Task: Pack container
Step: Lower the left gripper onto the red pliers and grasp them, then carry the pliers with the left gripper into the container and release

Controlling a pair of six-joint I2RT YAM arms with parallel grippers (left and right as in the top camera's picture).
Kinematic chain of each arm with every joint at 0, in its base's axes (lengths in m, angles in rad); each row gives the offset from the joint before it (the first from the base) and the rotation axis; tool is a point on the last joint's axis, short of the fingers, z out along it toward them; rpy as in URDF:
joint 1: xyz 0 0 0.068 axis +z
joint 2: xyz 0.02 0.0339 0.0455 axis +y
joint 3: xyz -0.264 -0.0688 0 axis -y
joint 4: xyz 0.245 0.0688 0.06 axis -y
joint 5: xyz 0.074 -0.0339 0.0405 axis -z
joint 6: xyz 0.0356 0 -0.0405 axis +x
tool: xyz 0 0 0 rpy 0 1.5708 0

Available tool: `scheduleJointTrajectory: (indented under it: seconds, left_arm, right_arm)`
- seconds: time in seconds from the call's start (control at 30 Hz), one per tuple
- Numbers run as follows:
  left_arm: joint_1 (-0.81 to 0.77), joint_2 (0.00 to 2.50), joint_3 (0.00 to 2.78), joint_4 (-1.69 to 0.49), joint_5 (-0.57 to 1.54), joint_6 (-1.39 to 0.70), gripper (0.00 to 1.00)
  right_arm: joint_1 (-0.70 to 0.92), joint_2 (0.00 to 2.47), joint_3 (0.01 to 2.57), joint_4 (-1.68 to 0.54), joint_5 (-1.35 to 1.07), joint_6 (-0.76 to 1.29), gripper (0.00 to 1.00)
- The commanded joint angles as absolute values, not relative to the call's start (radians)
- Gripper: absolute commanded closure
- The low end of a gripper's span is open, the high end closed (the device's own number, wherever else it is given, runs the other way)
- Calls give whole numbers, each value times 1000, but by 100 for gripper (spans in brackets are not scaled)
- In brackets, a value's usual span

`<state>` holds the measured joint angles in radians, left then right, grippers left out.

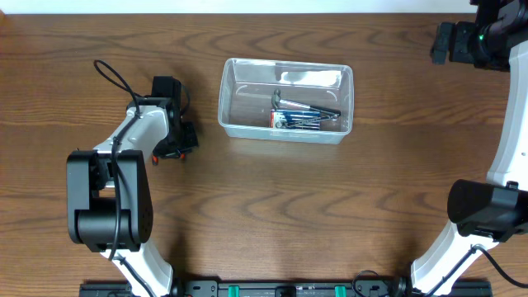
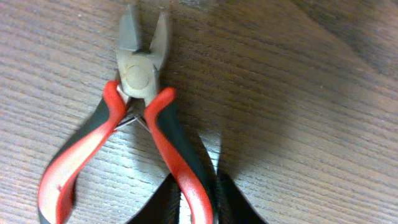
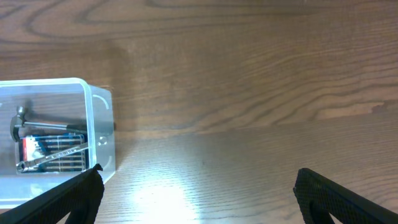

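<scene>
The clear plastic container (image 1: pixel 285 128) stands at the back middle of the table and holds a small hammer (image 1: pixel 280 99) and several metal tools (image 1: pixel 305 120). It also shows at the left of the right wrist view (image 3: pixel 99 124). Red-and-black pliers (image 2: pixel 140 71) lie flat on the wood left of the container, jaws pointing away. My left gripper (image 2: pixel 198 190) is shut on one red handle of the pliers, low at the table (image 1: pixel 175 136). My right gripper (image 3: pixel 196 186) is open and empty, far to the right of the container (image 1: pixel 450 43).
The wooden table (image 1: pixel 330 206) runs all around the container. The arm bases stand at the front left (image 1: pixel 107 206) and front right (image 1: pixel 487 210). A cable (image 1: pixel 115 78) loops behind the left arm.
</scene>
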<state>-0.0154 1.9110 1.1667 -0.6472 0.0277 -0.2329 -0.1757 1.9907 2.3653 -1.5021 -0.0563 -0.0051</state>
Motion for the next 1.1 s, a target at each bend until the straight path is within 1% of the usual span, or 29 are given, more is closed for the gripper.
scheduleJointTrajectory:
  seconds: [0.0,0.03,0.13,0.43,0.53,0.63,0.7,0.8,0.93,1.07]
  left_arm:
    - [-15,1947,1166,-649,6,-228,88]
    - [-15,1947,1166,-649,6,-227,88]
    - [-15,1947,1168,-647,0,-227,94]
    - [-15,1898,1210,-677,-42,-223,94]
    - [-17,1840,1282,-762,-42,-216,94]
    - [-28,1763,1404,-903,-36,-173,94]
    - [-56,1705,1490,-973,-33,-109,94]
    - [-145,1622,1594,-1021,-25,72,94]
    - [-311,1554,1621,-960,-25,333,94]
    - [-443,1581,1617,-862,-19,538,94]
  right_arm:
    - [-176,1996,2363,-1504,-55,-17,1]
    - [-176,1996,2363,-1504,-55,-17,1]
    - [-176,1996,2363,-1504,-55,-17,1]
    - [-176,1996,2363,-1506,-56,-17,1]
    - [-176,1996,2363,-1507,-55,-17,1]
    - [-176,1996,2363,-1507,-56,-17,1]
    - [-176,1996,2363,-1507,-56,-17,1]
    - [-176,1996,2363,-1504,-56,-17,1]
    - [-176,1996,2363,-1505,-56,-17,1]
    - [-176,1996,2363,-1508,-56,-17,1]
